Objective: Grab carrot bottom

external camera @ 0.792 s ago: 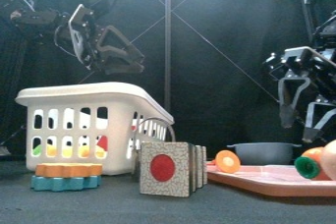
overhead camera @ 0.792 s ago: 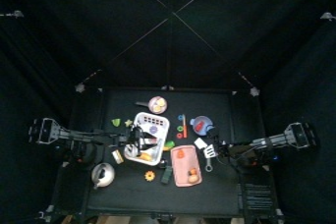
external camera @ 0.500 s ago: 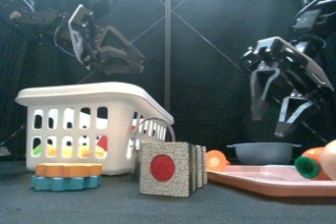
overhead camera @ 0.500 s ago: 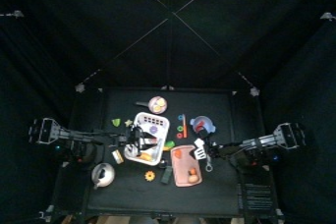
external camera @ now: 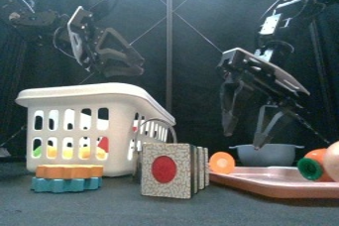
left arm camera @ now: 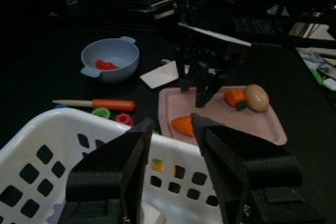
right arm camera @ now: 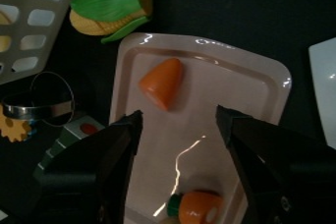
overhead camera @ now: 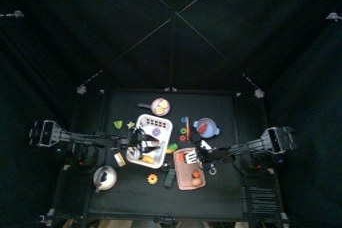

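Right gripper (right arm camera: pixel 178 159) spread wide above the cutting board (right arm camera: pixel 243 208) — nothing held.

Its two jaws stand far apart and empty, hanging over the cutting board's middle without touching it; the carrot bottom (right arm camera: pixel 163 79) lies loose on the board beyond the jaw tips, near the board's far end. Another orange-and-green piece (right arm camera: pixel 195 207) sits on the board between the jaws, towards the opposite end. Beside the board's edge are the white basket (right arm camera: pixel 33 17) and a green-and-yellow toy (right arm camera: pixel 110 6); the board's surface between the two pieces is bare. Since the earlier frames the right arm has swung in from the table's right side and now reaches over the board. The left gripper (left arm camera: pixel 175 164) rests above the basket, jaws apart, empty.
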Controlling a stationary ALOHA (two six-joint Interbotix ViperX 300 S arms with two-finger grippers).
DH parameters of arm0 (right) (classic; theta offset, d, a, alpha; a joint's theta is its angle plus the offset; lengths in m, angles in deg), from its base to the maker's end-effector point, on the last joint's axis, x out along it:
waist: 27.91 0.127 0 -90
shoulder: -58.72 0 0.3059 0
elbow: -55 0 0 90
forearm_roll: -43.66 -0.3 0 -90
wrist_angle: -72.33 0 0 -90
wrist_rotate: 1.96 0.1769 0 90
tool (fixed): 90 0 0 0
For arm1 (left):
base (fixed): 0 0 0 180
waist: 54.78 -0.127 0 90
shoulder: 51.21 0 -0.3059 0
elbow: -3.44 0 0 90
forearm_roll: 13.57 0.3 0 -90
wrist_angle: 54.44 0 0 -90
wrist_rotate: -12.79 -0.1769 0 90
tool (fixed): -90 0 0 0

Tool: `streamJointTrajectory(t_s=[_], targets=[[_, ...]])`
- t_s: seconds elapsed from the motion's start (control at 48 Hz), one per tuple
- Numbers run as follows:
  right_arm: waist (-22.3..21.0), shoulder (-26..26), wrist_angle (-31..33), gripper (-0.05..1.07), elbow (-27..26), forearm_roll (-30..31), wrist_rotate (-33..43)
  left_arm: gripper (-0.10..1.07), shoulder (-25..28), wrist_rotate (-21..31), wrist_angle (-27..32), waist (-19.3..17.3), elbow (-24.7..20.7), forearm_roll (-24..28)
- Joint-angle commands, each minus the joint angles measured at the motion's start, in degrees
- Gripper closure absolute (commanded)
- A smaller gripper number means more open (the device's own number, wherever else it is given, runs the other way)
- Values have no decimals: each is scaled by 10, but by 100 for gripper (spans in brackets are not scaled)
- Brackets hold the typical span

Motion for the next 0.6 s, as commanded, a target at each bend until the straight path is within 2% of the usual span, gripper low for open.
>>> streamJointTrajectory(t_s=[0.0,0.583], targets=[[-3,9,-1,10,-25,2,-2,20,-5,0,-5,-1,-6,2],[-26,101,4,10,-88,11,-8,20,-5,0,-2,-1,-4,2]])
